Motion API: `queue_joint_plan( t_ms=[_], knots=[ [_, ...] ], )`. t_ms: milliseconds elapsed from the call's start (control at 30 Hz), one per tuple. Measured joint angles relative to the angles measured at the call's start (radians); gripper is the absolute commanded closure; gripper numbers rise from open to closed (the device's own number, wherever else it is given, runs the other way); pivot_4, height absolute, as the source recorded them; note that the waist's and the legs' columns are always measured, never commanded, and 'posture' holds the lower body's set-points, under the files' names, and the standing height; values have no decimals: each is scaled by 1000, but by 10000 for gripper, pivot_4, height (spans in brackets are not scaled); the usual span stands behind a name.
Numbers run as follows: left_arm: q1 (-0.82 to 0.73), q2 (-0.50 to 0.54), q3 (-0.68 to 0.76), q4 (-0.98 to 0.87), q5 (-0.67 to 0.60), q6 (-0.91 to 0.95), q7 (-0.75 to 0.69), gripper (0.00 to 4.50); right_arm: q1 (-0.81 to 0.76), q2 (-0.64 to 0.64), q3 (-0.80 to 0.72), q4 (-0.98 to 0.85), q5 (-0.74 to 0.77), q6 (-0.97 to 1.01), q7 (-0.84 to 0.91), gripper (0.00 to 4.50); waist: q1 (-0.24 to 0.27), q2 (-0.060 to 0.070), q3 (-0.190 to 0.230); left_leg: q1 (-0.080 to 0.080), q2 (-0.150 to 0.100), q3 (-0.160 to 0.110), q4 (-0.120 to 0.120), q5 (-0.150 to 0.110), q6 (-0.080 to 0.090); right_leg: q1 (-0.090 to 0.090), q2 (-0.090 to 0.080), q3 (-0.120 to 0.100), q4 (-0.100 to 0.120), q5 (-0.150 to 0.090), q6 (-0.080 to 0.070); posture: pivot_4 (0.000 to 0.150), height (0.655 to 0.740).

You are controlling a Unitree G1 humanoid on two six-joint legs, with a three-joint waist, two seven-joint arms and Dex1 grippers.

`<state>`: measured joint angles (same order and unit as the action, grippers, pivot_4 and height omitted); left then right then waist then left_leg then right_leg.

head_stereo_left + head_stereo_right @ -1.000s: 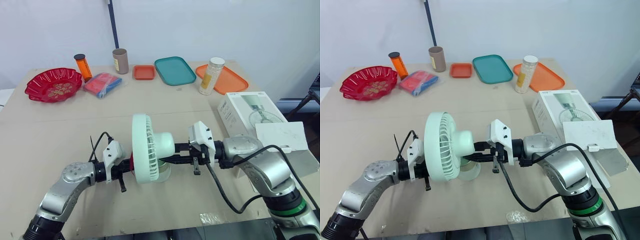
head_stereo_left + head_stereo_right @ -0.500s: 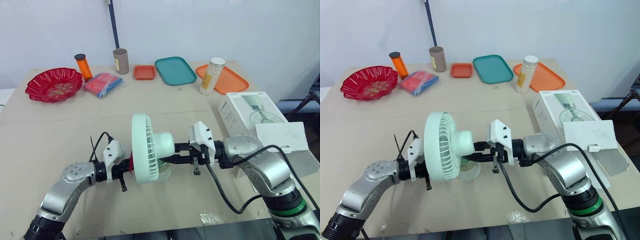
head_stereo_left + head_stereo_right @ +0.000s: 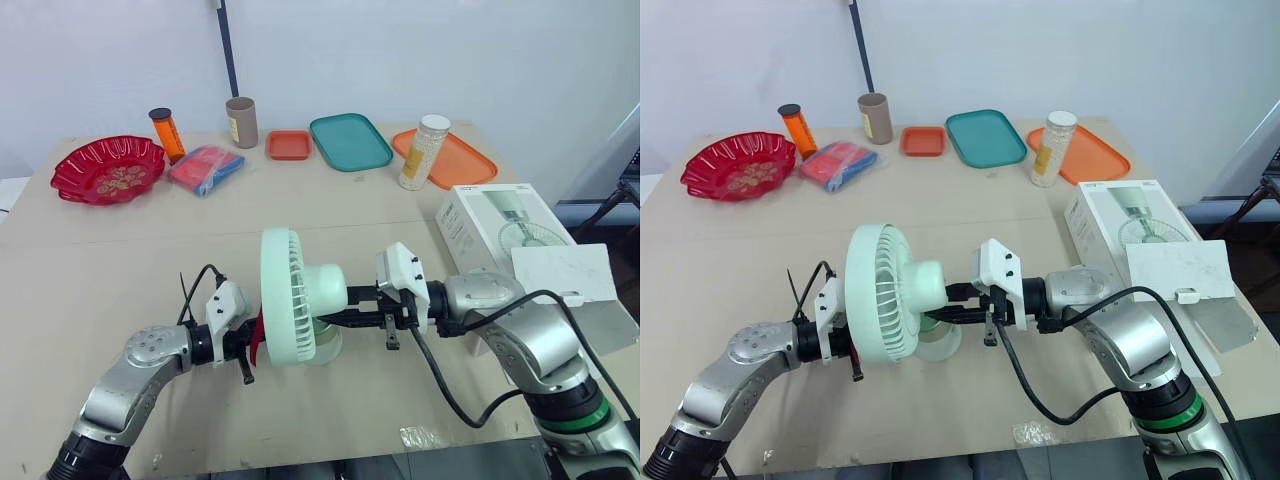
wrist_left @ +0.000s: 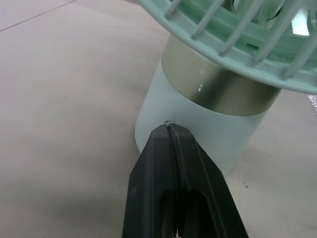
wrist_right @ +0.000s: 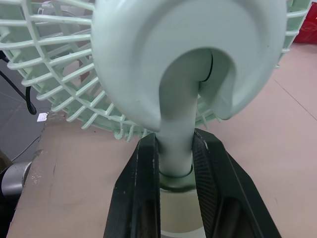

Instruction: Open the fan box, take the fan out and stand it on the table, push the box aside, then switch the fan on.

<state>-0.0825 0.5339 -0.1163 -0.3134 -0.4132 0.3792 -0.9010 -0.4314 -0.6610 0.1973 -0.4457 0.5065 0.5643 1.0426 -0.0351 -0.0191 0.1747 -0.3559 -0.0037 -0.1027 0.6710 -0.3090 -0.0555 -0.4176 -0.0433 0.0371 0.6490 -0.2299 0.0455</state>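
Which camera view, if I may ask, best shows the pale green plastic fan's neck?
The right wrist view: the pale green plastic fan's neck stands clamped between the black fingers of the right gripper. In the eye views the motor housing covers most of it; the left wrist view shows the base and grille.

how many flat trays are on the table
3. A small orange square plastic tray at the table's far edge, a teal rectangular plastic tray just to its right, and a larger orange rectangular plastic tray further right. None looks hidden.
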Motion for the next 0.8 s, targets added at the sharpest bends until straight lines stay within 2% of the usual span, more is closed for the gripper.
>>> queue_joint_plan(
  t_ms=[800],
  knots=[
    [12,-7,0,-19,0,13,28,44524,-1,0,1,1,-2,-1,2,41385,0,0,0,0,0,0,0,0,0,0,0,0,0,0,0,1500,7400]
  ],
)
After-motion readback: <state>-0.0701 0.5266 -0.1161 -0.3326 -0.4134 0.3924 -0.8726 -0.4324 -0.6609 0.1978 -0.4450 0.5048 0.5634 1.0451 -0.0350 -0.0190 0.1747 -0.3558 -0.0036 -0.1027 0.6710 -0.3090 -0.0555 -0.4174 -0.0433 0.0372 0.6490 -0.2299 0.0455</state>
